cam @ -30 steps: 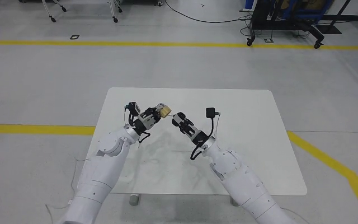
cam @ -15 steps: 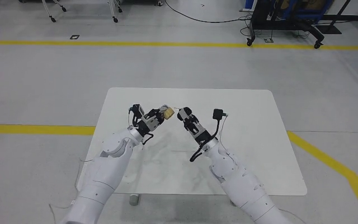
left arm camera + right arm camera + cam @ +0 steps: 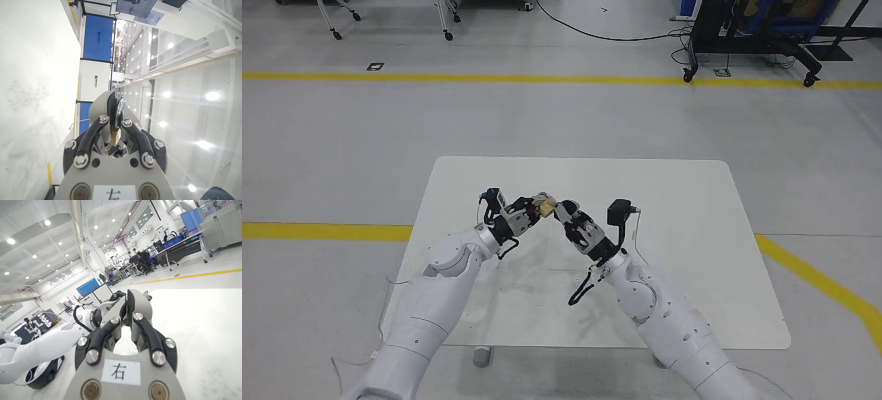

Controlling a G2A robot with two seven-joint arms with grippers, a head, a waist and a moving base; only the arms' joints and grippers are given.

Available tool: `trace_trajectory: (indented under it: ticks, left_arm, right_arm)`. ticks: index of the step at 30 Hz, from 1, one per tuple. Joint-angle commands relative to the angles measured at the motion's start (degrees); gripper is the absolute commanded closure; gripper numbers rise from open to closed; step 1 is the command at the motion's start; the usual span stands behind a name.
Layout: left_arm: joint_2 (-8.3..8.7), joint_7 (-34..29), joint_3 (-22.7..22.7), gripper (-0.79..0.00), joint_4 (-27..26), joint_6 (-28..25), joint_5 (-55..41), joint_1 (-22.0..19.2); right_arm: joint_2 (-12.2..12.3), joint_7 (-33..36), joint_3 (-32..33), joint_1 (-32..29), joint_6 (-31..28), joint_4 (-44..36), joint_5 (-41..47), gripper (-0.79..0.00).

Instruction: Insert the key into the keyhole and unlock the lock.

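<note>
Brass lock (image 3: 115, 135) is clamped between the fingers of the left gripper (image 3: 117, 106). We see its body back near the finger roots and its silver shackle (image 3: 120, 108) up between the fingertips. The right gripper (image 3: 128, 303) has its fingers pressed together. A small pale sliver pinched between them looks like the key (image 3: 124, 314), though we cannot be sure. Just beyond the right fingertips we see the lock's brass edge. From above, the two grippers meet tip to tip over the white table (image 3: 682, 290), with the lock between their fingertips.
</note>
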Motion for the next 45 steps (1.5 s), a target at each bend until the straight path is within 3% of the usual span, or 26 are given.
trace_trajectory:
  ticks: [1, 10, 18, 20, 23, 26, 30, 33, 36, 45]
  left_arm:
    - [-0.02, 0.01, -0.04, 0.000, 0.25, 0.05, -0.20, -0.09]
    - [-0.05, -0.49, -0.26, 0.000, 1.04, 0.38, -0.78, -0.47]
    - [-0.03, -0.68, -0.78, 0.000, 1.88, 0.20, -1.33, -0.77]
    - [-0.03, -0.60, -0.90, 0.000, 1.83, 0.13, -1.50, -0.70]
    - [0.05, -0.15, -1.23, 0.000, 1.77, -0.53, -1.06, -0.70]
    - [0.11, 0.19, -1.34, 0.000, 1.43, -1.01, -0.38, -0.50]
    - [0.29, 0.35, -1.42, 0.000, 0.70, -1.56, 1.43, -0.33]
    - [0.51, 0.16, -1.21, 0.000, 0.00, -2.18, 4.25, -0.34]
    - [0.52, 0.38, -0.69, 0.000, -0.74, -1.94, 5.44, -0.09]
    - [0.83, 1.94, -0.53, 0.000, -1.69, -1.95, 9.59, 0.01]
  right_arm:
    - [0.00, -0.81, 0.12, 0.01, 0.09, 0.20, -1.26, 0.000]
    - [0.57, -1.66, 1.72, 0.12, -0.36, 0.82, -7.86, 0.000]
    - [1.26, 9.33, 2.59, 0.35, -2.32, 0.85, -6.97, 0.000]
    - [1.28, 10.97, 2.99, -0.10, -3.90, 0.51, -2.78, 0.000]
    - [1.17, 15.91, 4.30, -0.30, -6.26, 0.45, 11.29, 0.000]
    - [1.51, 27.45, 5.99, 0.35, -5.77, -0.20, 28.02, 0.000]
    - [2.44, 42.73, 7.82, 0.84, 0.06, -0.75, 39.86, 0.000]
    - [3.29, 52.99, 9.47, 1.55, 6.33, -1.58, 44.36, 0.000]
    - [3.77, 56.80, 10.69, 1.24, 9.72, -2.88, 47.01, 0.000]
    - [4.40, 58.77, 10.72, 0.21, 14.43, -5.73, 46.30, 0.000]
